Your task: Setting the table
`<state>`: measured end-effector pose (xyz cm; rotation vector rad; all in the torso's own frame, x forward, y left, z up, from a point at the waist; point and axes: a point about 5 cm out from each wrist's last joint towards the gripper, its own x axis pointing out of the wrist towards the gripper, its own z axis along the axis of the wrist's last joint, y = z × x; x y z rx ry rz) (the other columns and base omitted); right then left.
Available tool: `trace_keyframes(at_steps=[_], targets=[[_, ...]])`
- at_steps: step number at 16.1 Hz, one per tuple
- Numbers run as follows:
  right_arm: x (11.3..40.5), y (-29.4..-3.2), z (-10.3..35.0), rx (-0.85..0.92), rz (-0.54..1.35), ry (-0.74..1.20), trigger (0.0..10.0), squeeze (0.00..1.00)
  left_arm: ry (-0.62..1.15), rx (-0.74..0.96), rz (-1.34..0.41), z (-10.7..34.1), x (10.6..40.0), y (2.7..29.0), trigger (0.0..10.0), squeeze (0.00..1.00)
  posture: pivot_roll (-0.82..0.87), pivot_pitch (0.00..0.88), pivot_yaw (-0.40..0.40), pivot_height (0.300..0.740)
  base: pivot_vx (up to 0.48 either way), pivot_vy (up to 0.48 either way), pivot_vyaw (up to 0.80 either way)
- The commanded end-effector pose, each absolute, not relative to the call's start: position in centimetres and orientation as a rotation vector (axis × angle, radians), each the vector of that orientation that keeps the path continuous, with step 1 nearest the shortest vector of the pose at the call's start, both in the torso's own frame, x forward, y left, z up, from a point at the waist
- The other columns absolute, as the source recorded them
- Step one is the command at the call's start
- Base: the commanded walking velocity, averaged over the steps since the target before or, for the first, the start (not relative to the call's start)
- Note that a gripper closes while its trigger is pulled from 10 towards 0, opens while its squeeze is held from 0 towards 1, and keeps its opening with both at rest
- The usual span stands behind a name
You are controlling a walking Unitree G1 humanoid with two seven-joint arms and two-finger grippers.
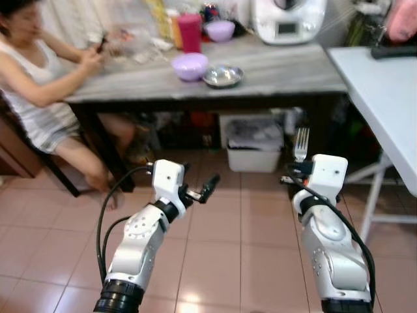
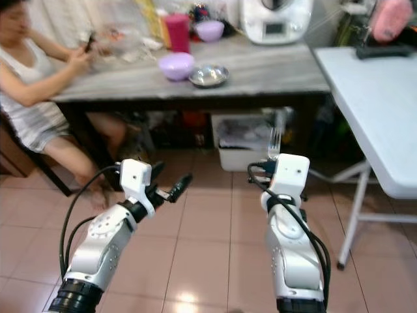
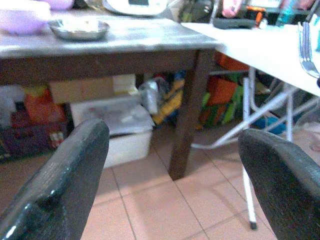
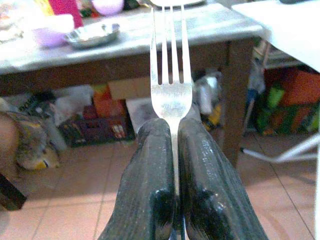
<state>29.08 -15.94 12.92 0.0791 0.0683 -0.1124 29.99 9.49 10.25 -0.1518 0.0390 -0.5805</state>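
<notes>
Head view: right gripper (image 1: 294, 171) above tiled floor (image 1: 228, 248), pinching fork (image 1: 301, 143) level; left gripper (image 1: 201, 193) spread wide, empty. Beyond: grey table (image 1: 273, 75) with steel dish (image 1: 223, 76), purple bowl (image 1: 189, 66); person (image 1: 39, 85) seated.
Right wrist view: fingers (image 4: 150, 170) clamp fork handle, tines forward.

Both silver arms were raised forward at about the same height, well apart from each other. The left end effector (image 1: 207, 189) pointed ahead and slightly toward the right arm, its two black fingers (image 3: 60, 190) spread wide with nothing between them. The right end effector (image 4: 172, 150) had its fingers pressed together, clamping the handle of a fork (image 4: 170, 75) that lay about level with its tines pointing forward. Black cables looped along each forearm near the wrist.
</notes>
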Motion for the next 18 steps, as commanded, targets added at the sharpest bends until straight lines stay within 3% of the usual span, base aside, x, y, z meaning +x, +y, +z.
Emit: trace_keyframes(at_steps=[1,5,14,18], targets=[[29.22,-14.84,13.61,0.092,-0.080,0.042,10.0,0.00,0.027,-0.135,-0.556,10.58,30.17,10.65,10.0,0.00,-0.31,0.000,0.107,0.740,0.390,0.000,0.00],[29.26,-14.94,13.65,0.094,-0.083,0.040,10.0,0.00,0.028,-0.135,-0.563,10.58,30.19,10.42,10.0,0.00,-0.31,0.000,0.108,0.740,0.391,0.000,0.00],[29.43,-14.80,13.61,0.098,-0.081,0.041,10.0,0.00,0.033,-0.128,-0.577,10.53,30.18,10.23,10.0,0.00,-0.31,0.000,0.110,0.740,0.390,0.000,-0.60],[29.51,-14.70,13.59,0.100,-0.078,0.041,10.0,0.00,0.034,-0.126,-0.581,10.53,30.17,10.18,10.0,0.00,-0.31,0.000,0.111,0.740,0.390,0.000,0.00]])
